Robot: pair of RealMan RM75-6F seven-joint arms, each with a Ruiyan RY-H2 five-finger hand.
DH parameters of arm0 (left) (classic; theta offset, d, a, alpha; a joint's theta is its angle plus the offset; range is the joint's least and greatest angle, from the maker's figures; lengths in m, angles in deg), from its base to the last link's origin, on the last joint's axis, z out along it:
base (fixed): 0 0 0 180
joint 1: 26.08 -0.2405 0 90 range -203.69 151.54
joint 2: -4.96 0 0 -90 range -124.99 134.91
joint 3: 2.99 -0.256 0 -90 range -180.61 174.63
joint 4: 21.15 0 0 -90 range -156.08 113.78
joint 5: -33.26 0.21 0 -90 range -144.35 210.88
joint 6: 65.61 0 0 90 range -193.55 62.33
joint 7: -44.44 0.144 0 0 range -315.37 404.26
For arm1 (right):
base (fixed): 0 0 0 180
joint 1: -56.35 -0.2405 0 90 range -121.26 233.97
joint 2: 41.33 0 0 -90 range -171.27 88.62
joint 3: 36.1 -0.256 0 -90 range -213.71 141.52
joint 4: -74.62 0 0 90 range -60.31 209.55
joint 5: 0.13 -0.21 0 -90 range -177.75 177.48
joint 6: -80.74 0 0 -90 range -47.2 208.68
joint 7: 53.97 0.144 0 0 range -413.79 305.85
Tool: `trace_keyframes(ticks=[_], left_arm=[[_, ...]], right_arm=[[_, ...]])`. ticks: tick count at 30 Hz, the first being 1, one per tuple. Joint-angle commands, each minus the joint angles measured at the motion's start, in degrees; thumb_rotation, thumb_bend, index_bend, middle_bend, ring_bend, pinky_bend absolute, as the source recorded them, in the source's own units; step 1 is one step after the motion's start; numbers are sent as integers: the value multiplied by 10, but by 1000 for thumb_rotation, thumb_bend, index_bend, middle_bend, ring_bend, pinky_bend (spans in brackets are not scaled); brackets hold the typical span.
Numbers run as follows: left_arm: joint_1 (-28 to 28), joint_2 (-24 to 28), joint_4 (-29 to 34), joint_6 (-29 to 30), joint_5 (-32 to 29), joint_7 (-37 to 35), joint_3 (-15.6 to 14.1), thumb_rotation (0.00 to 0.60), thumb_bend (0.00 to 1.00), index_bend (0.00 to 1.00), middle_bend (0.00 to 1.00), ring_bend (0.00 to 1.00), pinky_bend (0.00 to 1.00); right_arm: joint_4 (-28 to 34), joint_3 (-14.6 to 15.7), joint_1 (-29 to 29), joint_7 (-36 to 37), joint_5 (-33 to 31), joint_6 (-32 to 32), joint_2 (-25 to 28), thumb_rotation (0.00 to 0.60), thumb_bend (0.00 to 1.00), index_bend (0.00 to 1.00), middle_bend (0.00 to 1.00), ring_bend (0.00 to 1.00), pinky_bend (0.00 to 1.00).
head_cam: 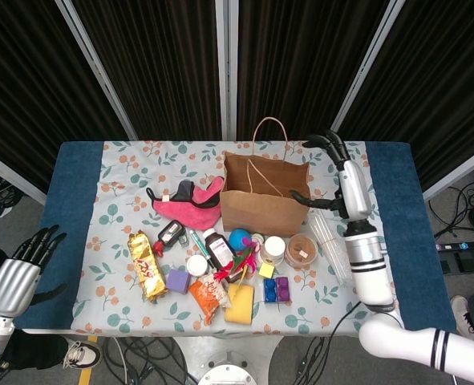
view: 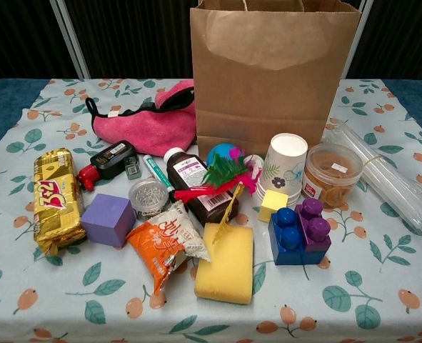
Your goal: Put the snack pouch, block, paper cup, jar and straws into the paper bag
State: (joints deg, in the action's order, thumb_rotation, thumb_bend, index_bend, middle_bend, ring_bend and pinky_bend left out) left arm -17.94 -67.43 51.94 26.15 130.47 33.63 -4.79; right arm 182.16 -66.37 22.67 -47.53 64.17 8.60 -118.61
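At 3 o'clock of the paper bag (head_cam: 262, 195), right hand (head_cam: 333, 172) hangs empty, fingers spread; probably grabbing the straws (head_cam: 330, 242) next.

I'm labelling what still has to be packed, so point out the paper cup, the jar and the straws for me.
paper cup (view: 285, 168), chest view, on its printed side wall.
jar (view: 328, 176), chest view, on its labelled front.
straws (view: 382, 182), chest view, on the middle of the clear bundle.
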Motion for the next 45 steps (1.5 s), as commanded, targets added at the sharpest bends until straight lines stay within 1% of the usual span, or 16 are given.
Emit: trace_keyframes(ticks=[1, 4, 7, 8, 10, 14, 17, 20, 24, 28, 33, 37, 41, 45], left_arm=[[0, -2, -1, 0, -1, -1, 1, 600, 30, 118, 135, 84, 209], [2, -4, -1, -2, -1, -2, 2, 600, 31, 118, 135, 84, 209], [4, -7, -2, -5, 0, 1, 1, 600, 31, 118, 135, 84, 209], [4, -8, -2, -6, 1, 2, 0, 600, 31, 118, 135, 84, 209], [4, -11, -2, -7, 1, 3, -2, 600, 30, 118, 135, 84, 209], [4, -14, -1, -9, 3, 7, -4, 600, 31, 118, 135, 83, 209], [4, -13, 0, -7, 4, 9, -4, 600, 31, 118, 135, 83, 209], [3, -12, 3, -4, 4, 10, -3, 600, 31, 119, 135, 84, 209], [-1, -9, 6, 1, 4, 12, -4, 600, 31, 118, 135, 84, 209], [-5, -4, 6, 4, 0, 11, -4, 600, 30, 118, 135, 83, 209], [-8, 0, 7, 8, -6, 6, -1, 600, 31, 119, 135, 83, 209], [-8, -3, 4, 7, -6, 3, 0, 600, 31, 118, 135, 84, 209], [-9, -6, 0, 8, -8, -1, 2, 600, 31, 118, 135, 84, 209], [-12, -5, -6, 11, -16, -7, 6, 600, 31, 118, 135, 84, 209]], right_arm=[[31, 25, 54, -18, 73, -39, 79, 600, 0, 191, 272, 34, 141], [22, 59, 86, -50, 132, -56, 129, 600, 0, 191, 271, 35, 141], [-2, 112, 119, -99, 198, -63, 177, 600, 0, 194, 270, 35, 141], [-8, 125, 127, -113, 212, -65, 185, 600, 0, 197, 271, 35, 141], [-18, 157, 142, -146, 238, -66, 197, 600, 0, 202, 279, 46, 141], [-24, 208, 161, -185, 263, -48, 203, 600, 0, 275, 315, 86, 142], [-30, 234, 161, -204, 275, -28, 189, 600, 0, 290, 320, 97, 142], [-38, 250, 153, -221, 271, 3, 166, 600, 0, 290, 315, 91, 141], [-37, 260, 136, -234, 257, 43, 131, 600, 0, 293, 299, 65, 141], [-28, 271, 124, -259, 278, 56, 103, 600, 0, 296, 297, 64, 141], [2, 304, 124, -317, 300, 74, 86, 600, 0, 296, 297, 61, 141], [8, 331, 132, -346, 311, 83, 75, 600, 0, 297, 297, 58, 141], [7, 339, 132, -356, 296, 100, 63, 600, 0, 285, 286, 44, 127], [7, 335, 135, -364, 272, 102, 41, 600, 0, 245, 250, 24, 83]])
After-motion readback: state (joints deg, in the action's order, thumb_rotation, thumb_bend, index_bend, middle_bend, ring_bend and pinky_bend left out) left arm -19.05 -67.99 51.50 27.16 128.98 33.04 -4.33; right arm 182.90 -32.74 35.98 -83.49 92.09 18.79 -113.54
